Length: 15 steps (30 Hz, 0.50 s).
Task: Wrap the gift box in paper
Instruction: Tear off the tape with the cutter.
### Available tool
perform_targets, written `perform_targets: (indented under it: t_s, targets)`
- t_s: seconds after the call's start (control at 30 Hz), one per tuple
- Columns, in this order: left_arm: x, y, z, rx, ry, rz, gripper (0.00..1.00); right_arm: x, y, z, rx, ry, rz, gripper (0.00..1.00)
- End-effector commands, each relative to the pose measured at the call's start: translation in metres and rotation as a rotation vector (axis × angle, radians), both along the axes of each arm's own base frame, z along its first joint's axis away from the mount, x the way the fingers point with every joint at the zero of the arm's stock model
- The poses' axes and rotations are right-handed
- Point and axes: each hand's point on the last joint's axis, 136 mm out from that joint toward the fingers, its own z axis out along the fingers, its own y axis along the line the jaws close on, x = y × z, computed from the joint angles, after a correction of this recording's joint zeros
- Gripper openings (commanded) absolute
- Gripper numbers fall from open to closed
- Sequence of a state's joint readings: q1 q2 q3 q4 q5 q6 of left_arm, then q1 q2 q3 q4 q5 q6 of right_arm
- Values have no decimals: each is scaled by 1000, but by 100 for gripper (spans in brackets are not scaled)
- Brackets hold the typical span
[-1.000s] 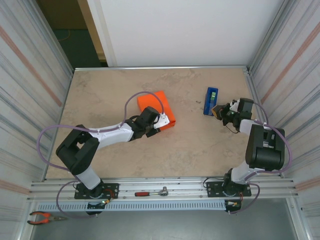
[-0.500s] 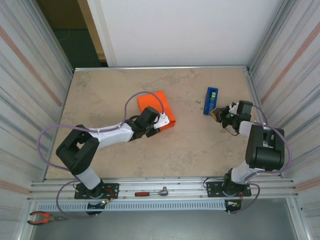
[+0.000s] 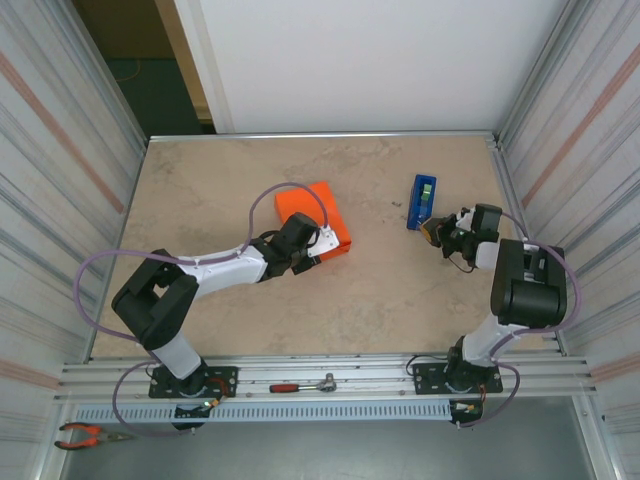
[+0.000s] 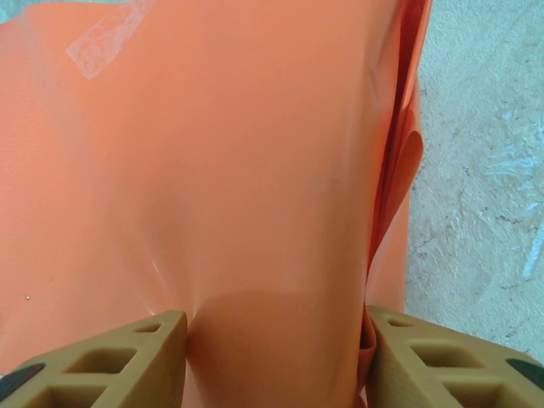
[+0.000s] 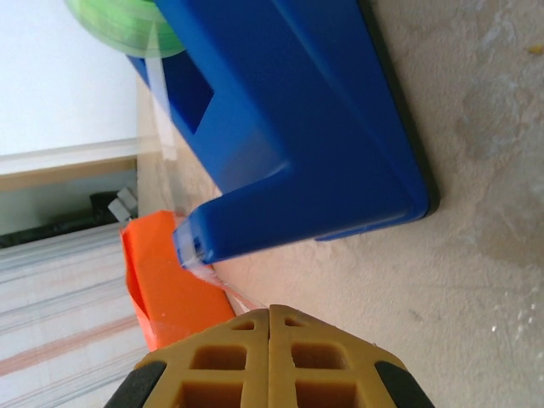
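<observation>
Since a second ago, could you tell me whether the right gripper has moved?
Yes. The right gripper has edged slightly toward the near table edge, judged against the blue tape dispenser.

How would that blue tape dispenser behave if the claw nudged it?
The blue tape dispenser would probably slide, not roll: its flat base sits on the table. It looks rigid. Standing narrow and upright, it might tip if pushed high.

The left gripper [image 4: 272, 357] reaches forward with its jaws about half open, while the right gripper [image 5: 269, 327] is fully closed.
</observation>
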State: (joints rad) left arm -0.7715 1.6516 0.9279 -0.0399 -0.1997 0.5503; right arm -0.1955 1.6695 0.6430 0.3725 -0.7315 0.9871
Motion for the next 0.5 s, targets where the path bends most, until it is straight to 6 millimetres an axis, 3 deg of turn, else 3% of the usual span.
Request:
perform_targets:
  t_s: [0.0,0.47]
  targets:
    - [-17,16,-31,74,124,5,53,-15,9,-28,41,94,17,0]
    - [-17,17,-31,76,122,4,51,-7,17,-48,78,123,19,0]
